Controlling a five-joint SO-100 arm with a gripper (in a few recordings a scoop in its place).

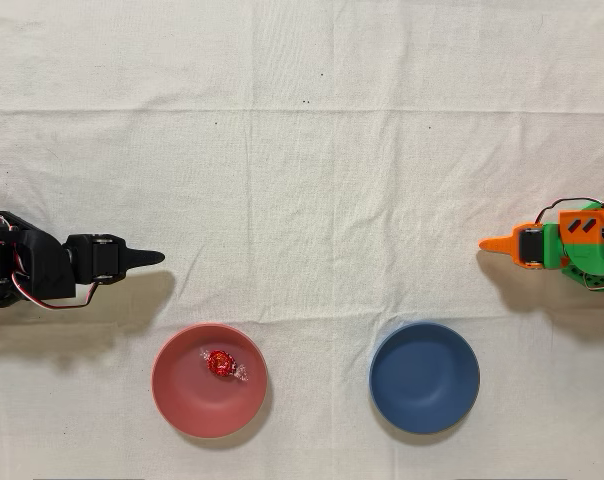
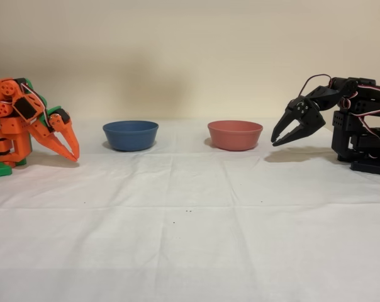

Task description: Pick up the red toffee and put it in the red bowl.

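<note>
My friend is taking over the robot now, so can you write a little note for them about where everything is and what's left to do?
Tool: on the black arm, holding nothing, fingers a little apart, hanging above the cloth beside the red bowl.
Red toffee: lying inside the red bowl, as the overhead view shows.
Blue bowl: nothing in it.
Orange arm: idle.
Done: the toffee is in the red bowl.
Left: nothing that I can see; the arm looks parked clear of the bowl.
</note>
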